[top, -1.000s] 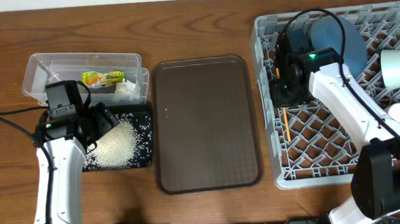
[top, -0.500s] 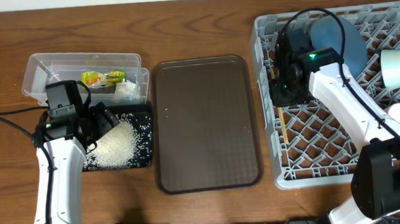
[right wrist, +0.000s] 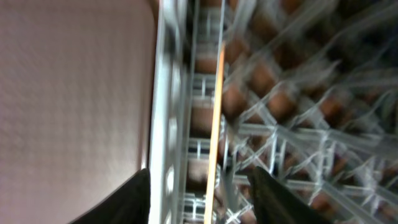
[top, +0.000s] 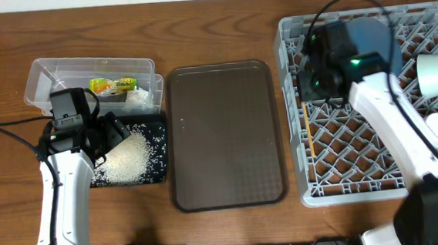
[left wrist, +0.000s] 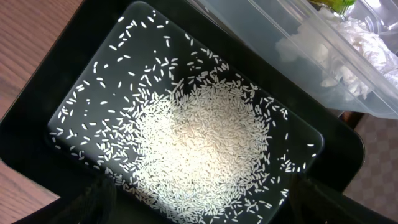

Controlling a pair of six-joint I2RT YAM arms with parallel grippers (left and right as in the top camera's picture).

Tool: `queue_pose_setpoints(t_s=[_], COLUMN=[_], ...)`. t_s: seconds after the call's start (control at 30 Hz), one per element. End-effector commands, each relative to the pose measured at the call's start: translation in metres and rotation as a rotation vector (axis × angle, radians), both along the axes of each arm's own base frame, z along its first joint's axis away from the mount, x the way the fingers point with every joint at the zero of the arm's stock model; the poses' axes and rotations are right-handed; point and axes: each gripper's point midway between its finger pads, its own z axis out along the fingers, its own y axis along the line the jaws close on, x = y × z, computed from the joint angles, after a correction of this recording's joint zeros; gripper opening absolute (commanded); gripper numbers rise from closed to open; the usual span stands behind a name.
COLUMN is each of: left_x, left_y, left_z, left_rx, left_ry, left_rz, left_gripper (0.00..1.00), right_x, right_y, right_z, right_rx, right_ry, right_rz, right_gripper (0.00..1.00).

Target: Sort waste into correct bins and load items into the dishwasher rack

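The grey dishwasher rack (top: 378, 182) stands at the right. My right gripper (top: 311, 91) hangs open over its left edge, apart from the thin wooden stick (top: 311, 134), which lies in the rack. The right wrist view is blurred; the stick (right wrist: 217, 93) runs below and between the open fingers (right wrist: 205, 205). A dark blue plate (top: 379, 38) and two pale items (top: 432, 73) stand in the rack. My left gripper (top: 114, 135) is open and empty over the rice (top: 129, 158) in the black tray (top: 158, 175). The clear tub (top: 53, 72) holds the wrapper (top: 113, 85) and tissue (top: 136, 97).
The brown serving tray (top: 224, 134) lies between the bins and the rack, with nothing on it. In the left wrist view the rice (left wrist: 199, 143) is piled mid-tray (left wrist: 37, 155), with the clear tub (left wrist: 298, 56) and tissue (left wrist: 354, 37) beyond.
My right gripper has moved up and toward the back of the rack, away from the wooden stick, which stays in the rack. The left arm has not moved.
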Motion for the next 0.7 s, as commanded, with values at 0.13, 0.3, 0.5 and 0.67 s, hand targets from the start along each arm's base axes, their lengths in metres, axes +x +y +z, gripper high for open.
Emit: queue_pose_setpoints(t_s=[0.13, 0.3, 0.5, 0.67], left_x=[0.002, 0.002, 0.008, 0.029], left_y=[0.004, 0.004, 0.003, -0.022], left_z=[0.005, 0.005, 0.007, 0.014], left_rx=[0.014, 0.014, 0.001, -0.093], left_ry=[-0.014, -0.014, -0.043, -0.129], left_rz=[0.01, 0.01, 0.022, -0.11], left_gripper=[0.91, 0.91, 0.98, 0.98], right_x=[0.03, 0.035, 0.036, 0.043], right_y=[-0.032, -0.051, -0.053, -0.066], right_z=[0.044, 0.047, 0.048, 0.053], right_rx=[0.025, 0.006, 0.006, 0.05], right_ry=[-0.175, -0.194, -0.205, -0.229], right_rz=[-0.081, -0.095, -0.045, -0.08], right_gripper=[0.64, 0.75, 0.99, 0.99])
